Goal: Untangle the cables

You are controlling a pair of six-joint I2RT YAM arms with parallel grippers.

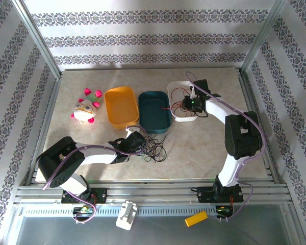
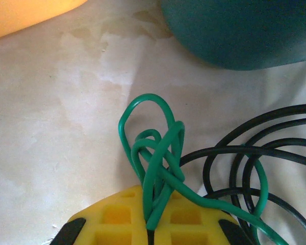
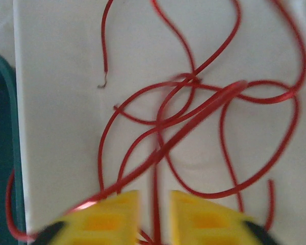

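Currently we've got the left hand [image 2: 150, 230] clamped on the knotted green cable [image 2: 154, 153] on the tabletop [image 2: 56, 127], black cable [image 2: 245, 153] loops lying to its right. The right hand [image 3: 154, 206] sits narrowly open over the white tray [image 3: 56, 61], one red cable [image 3: 194, 120] strand running through the gap.

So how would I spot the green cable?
Find the teal tray in the middle of the table. Just in front of it lies a heap of thin black cables; the green cable is the knotted one pinched in the left arm's yellow fingers.
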